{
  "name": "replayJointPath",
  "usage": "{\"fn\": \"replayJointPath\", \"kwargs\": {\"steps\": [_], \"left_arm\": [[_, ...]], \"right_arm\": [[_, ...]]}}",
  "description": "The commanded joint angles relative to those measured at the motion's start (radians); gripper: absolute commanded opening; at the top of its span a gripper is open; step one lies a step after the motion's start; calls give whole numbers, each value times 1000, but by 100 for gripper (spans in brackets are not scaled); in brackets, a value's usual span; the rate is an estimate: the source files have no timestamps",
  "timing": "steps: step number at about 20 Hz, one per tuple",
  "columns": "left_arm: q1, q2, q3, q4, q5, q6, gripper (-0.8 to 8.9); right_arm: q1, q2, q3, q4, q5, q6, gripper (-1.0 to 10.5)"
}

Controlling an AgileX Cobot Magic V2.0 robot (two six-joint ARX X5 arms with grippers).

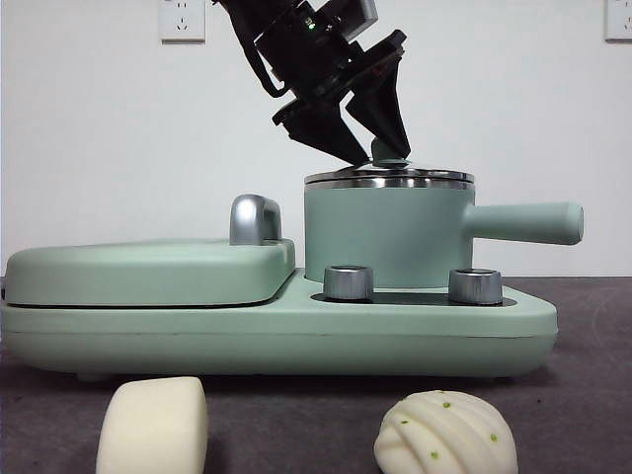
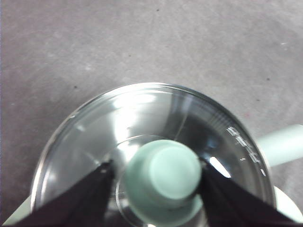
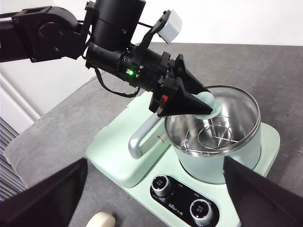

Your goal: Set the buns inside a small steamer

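Front view: the left gripper (image 1: 387, 150) descends from 12 o'clock, jaws closing on the green knob (image 1: 389, 151) of the glass lid (image 1: 390, 178) seated on the mint-green cylindrical steamer (image 1: 385, 237). The smooth pillow-shaped bun (image 1: 154, 427) and the pleated green-specked bun (image 1: 446, 434) lie on the grey bench (image 1: 296, 415) at 7 and 5 o'clock, outside the steamer.

Left wrist view: the jaws straddle the knob (image 2: 163, 172).

Right wrist view: the right gripper (image 3: 154, 198) stands wide, holding nothing, above the appliance's control dials (image 3: 182, 196).
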Motion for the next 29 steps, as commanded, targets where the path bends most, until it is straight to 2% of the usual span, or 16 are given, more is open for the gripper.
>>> {"fn": "replayJointPath", "kwargs": {"steps": [1,5,9,13,19,22,23,25,29], "left_arm": [[-11,26,30,5,-2,17,203],[-16,26,30,29,-2,21,69],[-15,25,35,23,-2,18,14],[-3,21,112,-51,-2,-2,15],[23,13,378,-248,-2,7,15],[51,-4,497,-354,-2,25,15],[64,-18,509,-366,-2,25,15],[98,-50,514,-379,-2,26,15],[190,-109,514,-437,-2,42,15]], "right_arm": [[1,4,15,8,0,11,460],[1,4,15,7,0,11,460],[1,4,15,7,1,10,460],[1,4,15,4,-10,11,459],[37,25,15,-31,-22,15,459],[131,84,15,-50,-17,39,458],[177,108,15,-51,10,58,458],[294,164,15,-50,98,84,458],[595,315,30,-48,322,165,458]]}}
